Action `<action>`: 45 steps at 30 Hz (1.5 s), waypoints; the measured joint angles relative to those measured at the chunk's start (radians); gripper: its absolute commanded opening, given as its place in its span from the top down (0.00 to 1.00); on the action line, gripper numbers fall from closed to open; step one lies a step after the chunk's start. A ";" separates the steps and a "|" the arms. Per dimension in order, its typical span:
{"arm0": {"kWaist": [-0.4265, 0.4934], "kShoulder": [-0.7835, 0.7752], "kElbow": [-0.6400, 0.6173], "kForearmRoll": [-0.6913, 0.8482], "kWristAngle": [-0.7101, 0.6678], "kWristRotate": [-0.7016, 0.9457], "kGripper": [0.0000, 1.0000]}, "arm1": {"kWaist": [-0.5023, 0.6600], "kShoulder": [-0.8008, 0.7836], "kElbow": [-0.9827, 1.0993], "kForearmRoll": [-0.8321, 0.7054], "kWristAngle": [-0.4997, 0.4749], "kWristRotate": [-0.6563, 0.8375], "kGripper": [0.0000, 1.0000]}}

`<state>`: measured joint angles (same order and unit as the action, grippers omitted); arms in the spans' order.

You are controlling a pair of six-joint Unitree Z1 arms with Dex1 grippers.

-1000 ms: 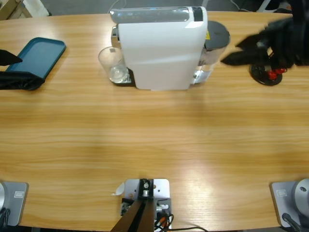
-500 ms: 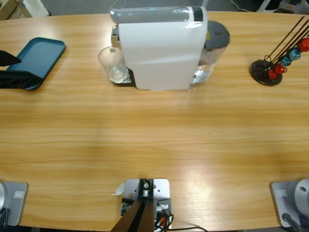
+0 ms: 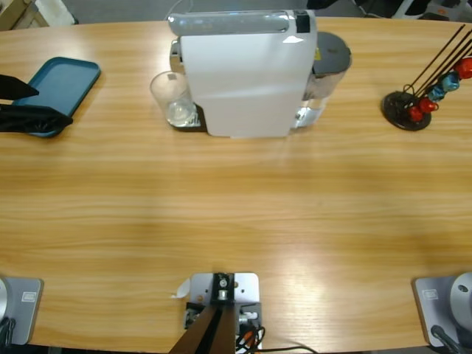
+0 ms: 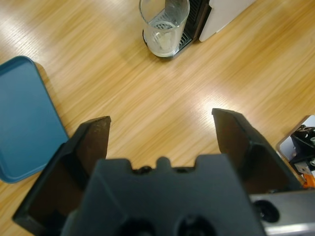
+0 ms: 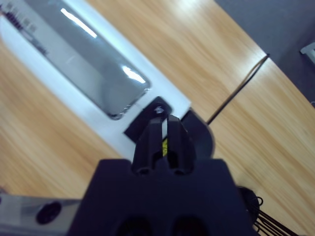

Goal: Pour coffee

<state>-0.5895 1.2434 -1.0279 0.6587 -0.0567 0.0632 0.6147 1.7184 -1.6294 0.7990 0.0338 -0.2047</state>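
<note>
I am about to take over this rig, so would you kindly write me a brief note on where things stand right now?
Left gripper: jaws wide open, empty, hanging over the long wooden table beside the blue rectangular tray.
Right gripper: jaws shut, empty, above the white coffee machine, near its silver lid.
The small clear drinking glass stands upright on the machine's drip tray; no dark coffee is visible in it.
Red and blue capsules hang on the black wire rack, apart from both grippers.
Left: brew and pour the coffee.
</note>
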 measured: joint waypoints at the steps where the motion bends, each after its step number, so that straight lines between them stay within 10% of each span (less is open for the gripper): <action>1: 0.000 0.000 -0.002 0.000 0.000 0.000 0.11 | 0.008 0.003 -0.009 0.007 0.000 0.000 1.00; 45: 0.000 0.001 -0.004 0.000 -0.015 0.000 0.11 | -0.006 0.036 -0.054 0.025 0.000 -0.010 1.00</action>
<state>-0.5895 1.2441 -1.0314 0.6587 -0.0720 0.0633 0.6091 1.7542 -1.6830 0.8243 0.0338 -0.2144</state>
